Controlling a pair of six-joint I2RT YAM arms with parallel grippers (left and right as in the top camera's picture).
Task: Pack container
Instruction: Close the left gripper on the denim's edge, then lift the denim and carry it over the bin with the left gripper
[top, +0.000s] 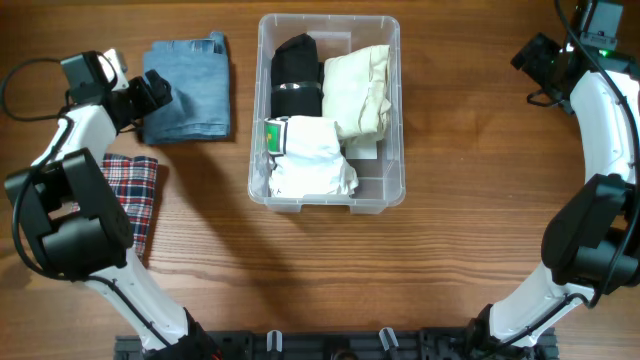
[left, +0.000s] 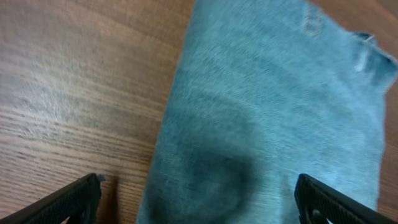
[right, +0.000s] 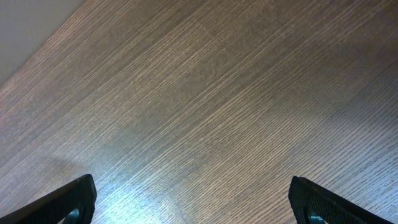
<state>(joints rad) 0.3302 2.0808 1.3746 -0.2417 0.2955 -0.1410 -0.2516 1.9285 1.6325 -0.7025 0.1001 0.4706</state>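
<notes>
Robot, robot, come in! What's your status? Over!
Left jaws open, over the jeans. Right jaws open, over the table. Box part packed with clothes; jeans and checked cloth outside it. Nothing blocking the box.

Wooden table (top: 450, 250) (soft glare)

the plaid cloth (top: 141, 186) lies partly hidden under the left arm (top: 62, 215), and the folded denim (left: 267, 112) looks blurred up close.

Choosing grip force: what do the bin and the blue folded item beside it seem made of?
Container: clear, glossy hard plastic; contents show through its walls. Blue folded item: probably denim, matte woven cloth, visible weave and stitching.
</notes>
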